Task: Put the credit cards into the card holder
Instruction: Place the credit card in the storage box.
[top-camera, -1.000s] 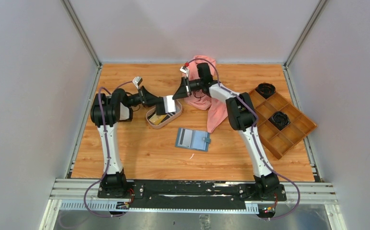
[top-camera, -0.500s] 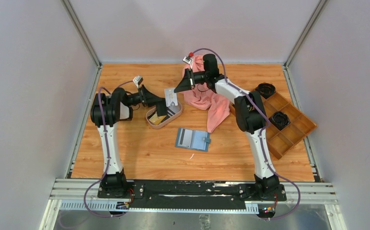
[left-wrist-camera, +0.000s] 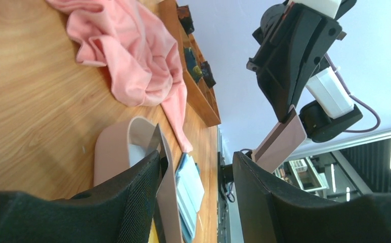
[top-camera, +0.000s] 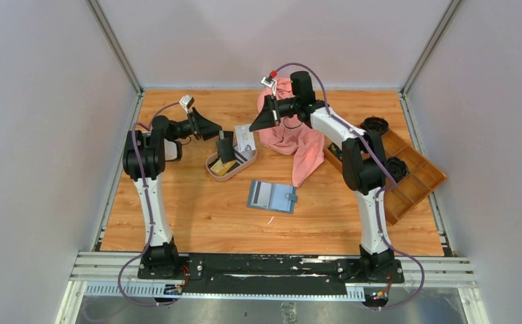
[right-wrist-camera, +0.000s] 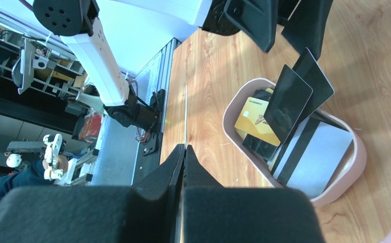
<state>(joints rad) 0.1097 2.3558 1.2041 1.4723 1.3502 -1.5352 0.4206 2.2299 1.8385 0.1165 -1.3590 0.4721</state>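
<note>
Card holder [top-camera: 270, 196] is nearest me. It lies open and flat on the table [top-camera: 197, 216], about centre, lighter pockets facing up.

Just past it, slightly left, is the oval beige tray [top-camera: 209, 166] with most of the credit cards [top-camera: 231, 162] in it:
- gold card [right-wrist-camera: 253, 120] lies flat in the bottom
- grey card [right-wrist-camera: 317, 164] with a black stripe lies flat at the other end
- two black cards [right-wrist-camera: 290, 106] are propped up on edge, overlapping

My left gripper [left-wrist-camera: 196, 167] has its jaws apart with nothing between them. The tips are just above the propped black cards. Can't tell if a finger touches a card edge.

My right gripper [right-wrist-camera: 184, 149] has its fingers pinched together on a pale card [top-camera: 244, 140], gripped at the top edge. The card hangs in the air over the tray's far end, clear of my left fingers.

Right of that, a pink cloth [top-camera: 292, 138] is crumpled on the table.

Far right is a wooden compartment tray [top-camera: 416, 190] with two black round parts [top-camera: 393, 167] in its compartments.
</note>
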